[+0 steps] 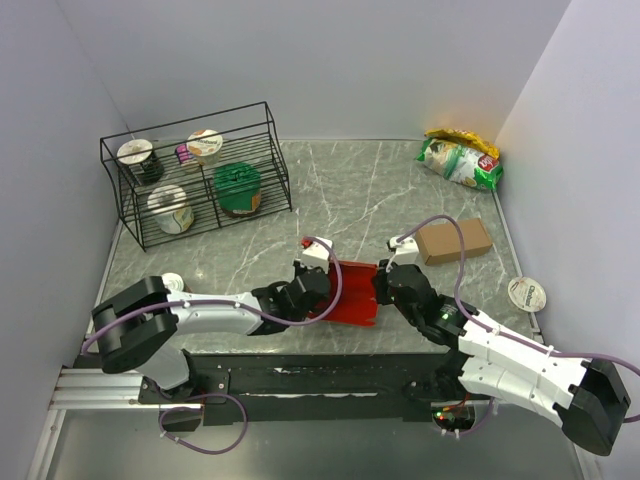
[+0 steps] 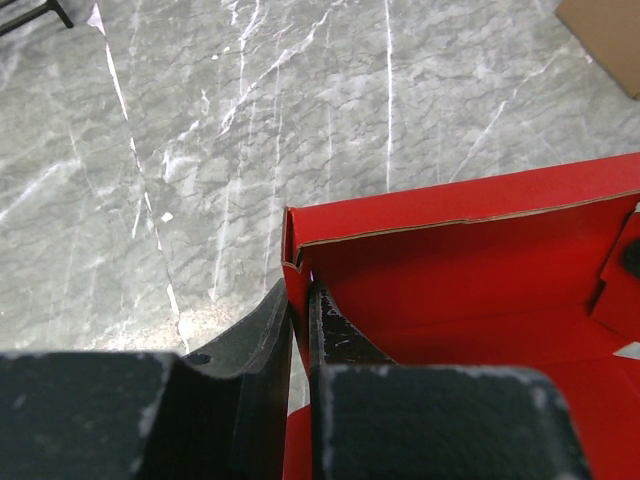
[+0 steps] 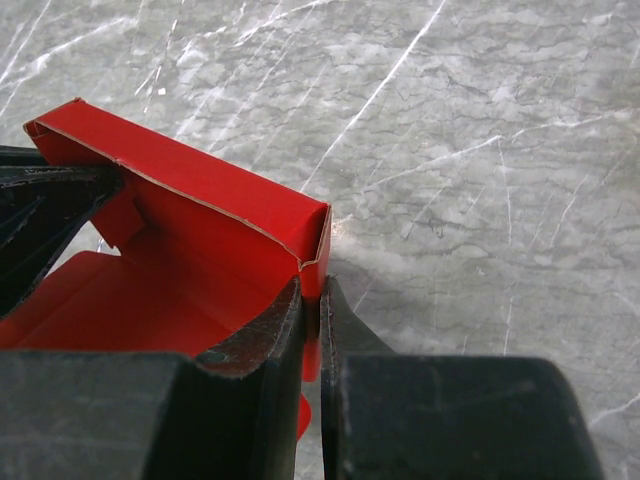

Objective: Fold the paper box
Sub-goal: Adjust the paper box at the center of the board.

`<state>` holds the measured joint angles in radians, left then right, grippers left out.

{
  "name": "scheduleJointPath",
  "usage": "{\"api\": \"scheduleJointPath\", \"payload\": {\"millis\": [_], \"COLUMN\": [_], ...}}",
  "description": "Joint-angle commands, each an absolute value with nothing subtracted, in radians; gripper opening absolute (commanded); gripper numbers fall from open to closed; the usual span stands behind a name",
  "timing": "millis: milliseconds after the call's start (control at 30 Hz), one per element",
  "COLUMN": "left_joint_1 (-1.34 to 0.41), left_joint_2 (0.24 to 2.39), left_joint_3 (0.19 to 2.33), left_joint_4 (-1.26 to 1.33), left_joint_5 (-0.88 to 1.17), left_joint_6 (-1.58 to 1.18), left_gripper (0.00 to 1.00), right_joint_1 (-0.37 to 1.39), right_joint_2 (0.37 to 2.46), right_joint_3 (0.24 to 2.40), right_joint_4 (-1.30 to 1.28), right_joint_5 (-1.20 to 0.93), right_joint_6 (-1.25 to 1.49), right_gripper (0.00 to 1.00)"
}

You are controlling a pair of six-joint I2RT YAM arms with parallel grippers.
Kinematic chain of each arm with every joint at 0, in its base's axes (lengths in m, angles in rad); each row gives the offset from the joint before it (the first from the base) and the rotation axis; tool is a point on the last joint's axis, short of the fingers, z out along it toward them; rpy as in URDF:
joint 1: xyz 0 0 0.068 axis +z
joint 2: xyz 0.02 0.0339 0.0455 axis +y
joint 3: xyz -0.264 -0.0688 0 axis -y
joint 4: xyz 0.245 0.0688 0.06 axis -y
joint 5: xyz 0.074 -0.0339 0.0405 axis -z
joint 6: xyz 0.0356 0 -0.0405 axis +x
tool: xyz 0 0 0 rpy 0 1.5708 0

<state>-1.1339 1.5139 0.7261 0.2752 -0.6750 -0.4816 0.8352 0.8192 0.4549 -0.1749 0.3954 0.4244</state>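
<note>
Finding the paper box point(image 1: 350, 292) sitting half-formed just beside the brown cardboard box point(image 1: 453, 241), on its arm-base side. Noting the left gripper point(image 2: 300, 300) pinching the red wall farthest from the brown cardboard box, and the right gripper point(image 3: 312, 300) pinching the wall nearest it. Judging the card light, thin, springy and easily creased; advising holds near the folded corners. Failing to make out the near flaps, these being hidden behind the fingers.
</note>
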Motion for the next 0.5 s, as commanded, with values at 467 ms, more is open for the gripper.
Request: {"api": "scheduleJointPath", "payload": {"millis": [467], "left_joint_1": [-1.190], "left_joint_2": [1.650], "left_joint_3": [0.779], "left_joint_4": [0.003], "left_joint_5": [-0.942], "left_joint_6": [-0.402], "left_gripper": [0.01], "right_joint_1": [0.816], "right_joint_2": [0.716], "right_joint_3": [0.479], "right_joint_4": [-0.210], "right_joint_5": [0.468], "right_joint_6": [0.376], "right_gripper": [0.00]}}
